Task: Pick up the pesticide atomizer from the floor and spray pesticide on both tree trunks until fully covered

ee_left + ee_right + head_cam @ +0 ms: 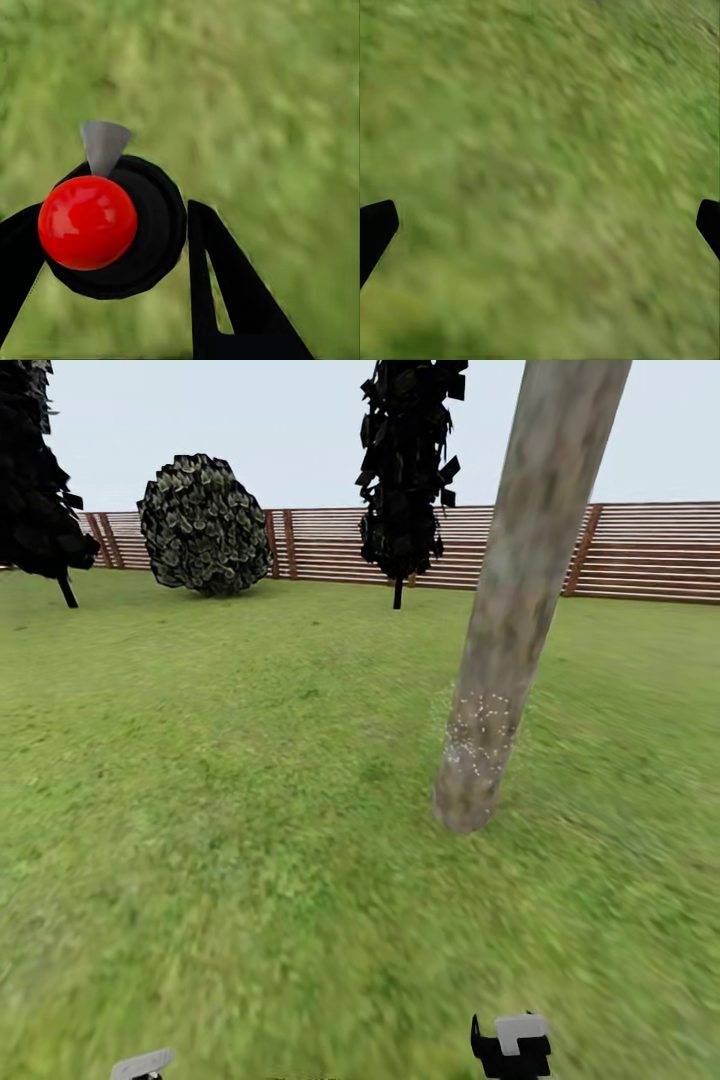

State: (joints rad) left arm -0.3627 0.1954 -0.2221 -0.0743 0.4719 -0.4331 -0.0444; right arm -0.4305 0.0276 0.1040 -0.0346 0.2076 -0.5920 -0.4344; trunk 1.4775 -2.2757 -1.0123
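Outdoors on the grass lawn (250, 810), 1 thick grey-brown tree trunk (520, 600) stands at 1 o'clock, white pesticide specks (480, 740) dusting only its lower part. The left gripper (112, 255) clamps the pesticide atomizer (112, 225), a black body with a red knob. The right gripper (540, 225) is spread wide, holding nothing. Risk: with the nozzle aimed at the grass, spray would miss the bark and leave the upper trunk bare.

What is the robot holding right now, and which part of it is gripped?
The left gripper holds the atomizer, its fingers closed on either side of the black body under the red cap. The right gripper is open and holds nothing.
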